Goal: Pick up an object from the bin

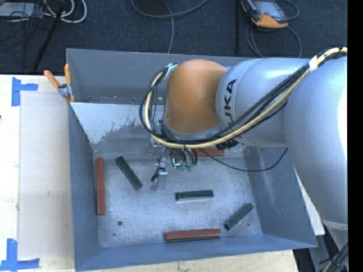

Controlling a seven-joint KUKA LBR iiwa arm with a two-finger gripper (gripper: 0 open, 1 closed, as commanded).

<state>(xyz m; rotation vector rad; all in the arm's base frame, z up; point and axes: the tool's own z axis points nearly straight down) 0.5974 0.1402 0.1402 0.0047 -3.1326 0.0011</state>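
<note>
Dark-green and tilted, a short bar is lying just left of the end effector, which is hanging over the floor of the grey bin; we are not managing to tell whether it is spread or pressed together.

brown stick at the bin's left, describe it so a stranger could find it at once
In the grey metal bin, look at the floor along the left wall. A long reddish-brown stick lies lengthwise there. Another brown stick lies along the near wall instead, and the dark green bar beside the first is tilted.
</note>
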